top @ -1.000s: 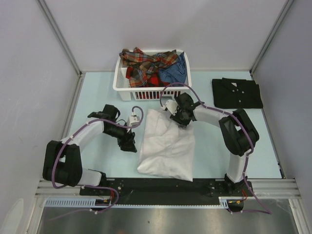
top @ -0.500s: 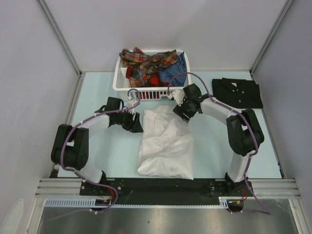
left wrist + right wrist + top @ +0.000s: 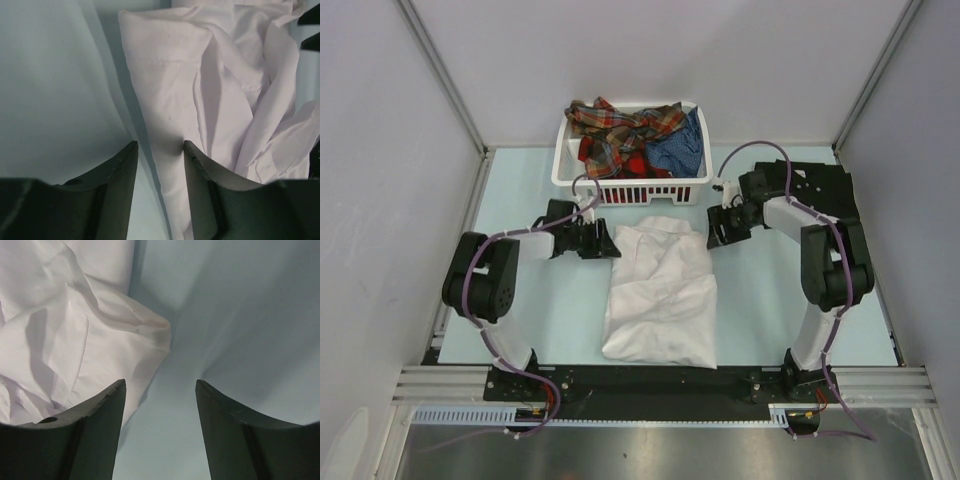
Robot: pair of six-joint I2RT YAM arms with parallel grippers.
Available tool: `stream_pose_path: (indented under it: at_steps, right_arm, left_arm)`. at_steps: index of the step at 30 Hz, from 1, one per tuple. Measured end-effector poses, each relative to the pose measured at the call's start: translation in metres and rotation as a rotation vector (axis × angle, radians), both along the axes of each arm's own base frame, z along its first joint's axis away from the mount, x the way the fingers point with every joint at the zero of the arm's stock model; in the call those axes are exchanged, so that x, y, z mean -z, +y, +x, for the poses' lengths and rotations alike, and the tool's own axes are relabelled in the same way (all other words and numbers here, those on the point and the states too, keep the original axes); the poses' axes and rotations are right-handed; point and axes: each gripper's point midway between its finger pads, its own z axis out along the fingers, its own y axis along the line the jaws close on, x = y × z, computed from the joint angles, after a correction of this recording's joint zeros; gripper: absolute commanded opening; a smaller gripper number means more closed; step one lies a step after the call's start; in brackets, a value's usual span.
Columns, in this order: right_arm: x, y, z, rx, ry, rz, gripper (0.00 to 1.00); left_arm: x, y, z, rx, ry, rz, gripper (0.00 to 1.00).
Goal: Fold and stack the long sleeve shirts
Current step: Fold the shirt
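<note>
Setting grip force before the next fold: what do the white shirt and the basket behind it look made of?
The white shirt: thin woven cloth, matte, probably cotton or a blend; it creases softly and shows stitched seams. The basket: rigid white plastic, smooth finish, with moulded slats.

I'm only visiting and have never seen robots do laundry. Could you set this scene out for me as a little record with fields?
Table: pale blue, walled at the back and sides
White shirt: partly folded, lying mid-table
Left gripper: open, jaws astride the shirt's left edge
Right gripper: open, the shirt's far right corner just ahead of its jaws
Basket: white, at the back, holding plaid shirts and a blue shirt
Black shirt: far right, partly hidden by the right arm
</note>
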Motion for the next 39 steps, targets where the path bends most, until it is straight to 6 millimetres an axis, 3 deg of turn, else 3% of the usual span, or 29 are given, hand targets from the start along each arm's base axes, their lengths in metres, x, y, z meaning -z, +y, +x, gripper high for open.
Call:
stream_pose_path:
  at_steps: [3, 5, 7, 11, 12, 23, 25, 26, 27, 29, 30, 34, 39]
  right_arm:
    - [0.021, 0.008, -0.011, 0.019, 0.094, 0.044, 0.62]
    - [0.019, 0.014, -0.006, 0.03, 0.086, 0.082, 0.59]
    - [0.021, 0.02, -0.003, 0.042, 0.092, 0.115, 0.48]
    - [0.025, 0.031, 0.008, 0.066, 0.104, 0.181, 0.14]
    - [0.027, 0.033, 0.011, 0.077, 0.115, 0.193, 0.0]
    - [0.03, 0.037, 0.045, 0.158, 0.156, 0.271, 0.0]
    - [0.03, 0.037, 0.051, 0.163, 0.151, 0.275, 0.07]
    - [0.029, 0.037, 0.054, 0.167, 0.148, 0.276, 0.15]
    - [0.029, 0.037, 0.057, 0.172, 0.144, 0.279, 0.32]
    - [0.025, 0.036, 0.062, 0.176, 0.143, 0.296, 0.51]
    - [0.022, 0.035, 0.065, 0.185, 0.136, 0.298, 0.63]
    - [0.007, 0.015, 0.067, 0.223, 0.124, 0.318, 0.73]
    - [-0.027, -0.019, 0.02, 0.296, 0.163, 0.342, 0.77]
  left_arm:
    - [0.003, -0.003, 0.009, -0.042, 0.01, -0.028, 0.38]
    - [0.004, -0.005, 0.012, -0.059, 0.016, -0.038, 0.34]
    - [0.005, -0.006, 0.014, -0.073, 0.022, -0.048, 0.24]
    - [0.01, -0.008, 0.018, -0.083, 0.046, -0.061, 0.05]
    - [0.011, -0.009, 0.02, -0.087, 0.052, -0.065, 0.0]
    - [0.009, -0.014, 0.041, -0.109, 0.047, -0.096, 0.0]
    - [0.01, -0.013, 0.043, -0.113, 0.046, -0.095, 0.05]
    - [0.01, -0.013, 0.045, -0.115, 0.044, -0.095, 0.16]
    - [0.009, -0.013, 0.047, -0.117, 0.041, -0.095, 0.24]
    - [0.008, -0.012, 0.048, -0.116, 0.038, -0.097, 0.44]
    - [0.006, -0.012, 0.049, -0.11, 0.031, -0.101, 0.47]
    - [-0.025, -0.01, 0.034, -0.08, -0.019, -0.128, 0.56]
    - [-0.082, -0.005, -0.012, -0.021, -0.119, -0.164, 0.57]
